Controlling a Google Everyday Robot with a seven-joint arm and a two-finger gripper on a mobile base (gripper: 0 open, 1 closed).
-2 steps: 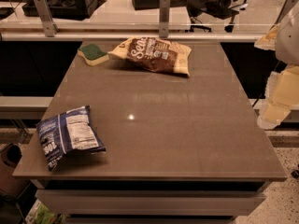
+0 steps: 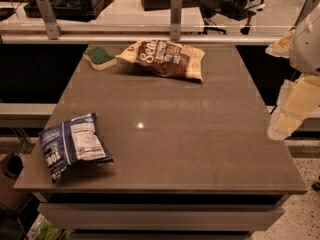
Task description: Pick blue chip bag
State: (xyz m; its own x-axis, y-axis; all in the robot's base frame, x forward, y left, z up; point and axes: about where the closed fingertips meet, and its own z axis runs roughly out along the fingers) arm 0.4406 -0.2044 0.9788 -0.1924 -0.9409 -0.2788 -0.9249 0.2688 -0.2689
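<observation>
From where I am standing, the blue chip bag (image 2: 72,145) is lying flat on the grey-brown table (image 2: 200,139) at about eight o'clock, close to the near-left corner. Its white label panel is facing up and its white lettering is running along the end nearest me. Nothing is touching it.

The gripper (image 2: 287,116) is hanging at about three o'clock, just off the table's right edge and above floor level, well apart from the bag with the whole tabletop lying between them. It is showing as a cream-coloured shape slanting down and to the left; I cannot tell whether it is spread or pressed together, and it is holding nothing that I can see.

At about twelve o'clock a larger brown-and-cream chip bag (image 2: 165,58) is resting near the far edge. Just beside it, at eleven o'clock, a green-and-yellow sponge (image 2: 100,57) is sitting green side up. A small light spot (image 2: 140,125) is glinting near the table's middle.
</observation>
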